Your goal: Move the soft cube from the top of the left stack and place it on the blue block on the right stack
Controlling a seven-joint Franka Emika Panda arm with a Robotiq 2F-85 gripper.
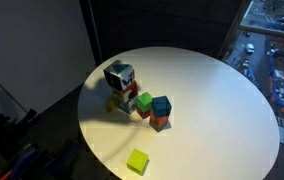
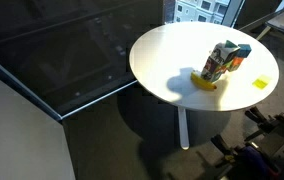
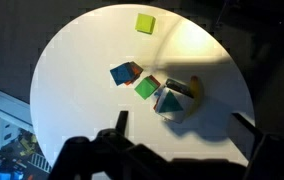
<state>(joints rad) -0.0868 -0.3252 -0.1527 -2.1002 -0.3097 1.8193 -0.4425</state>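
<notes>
The round white desk carries all the blocks, and they stand toward one side of it. The soft cube, a patchwork of white, dark and green faces, sits on top of the left stack. It is clearly bigger than the small blocks under it, and it looks a little tilted. Just beside this stack stands the right stack: the blue block lies on an orange-red block. The top of the blue block is free. A single yellow-green cube lies well apart from both stacks, near the edge of the desk.

In an exterior view the soft cube leaves most of the stack below it in view. A banana shows at its foot, and the blue block shows behind it.

In the wrist view the gripper hangs above the desk and looks down on the blocks. It is released: its two dark fingers stand far from each other and nothing is between them. It touches no block. Under it the soft cube is seen next to a green block, with the blue block beside them and the yellow-green cube farther away
</notes>
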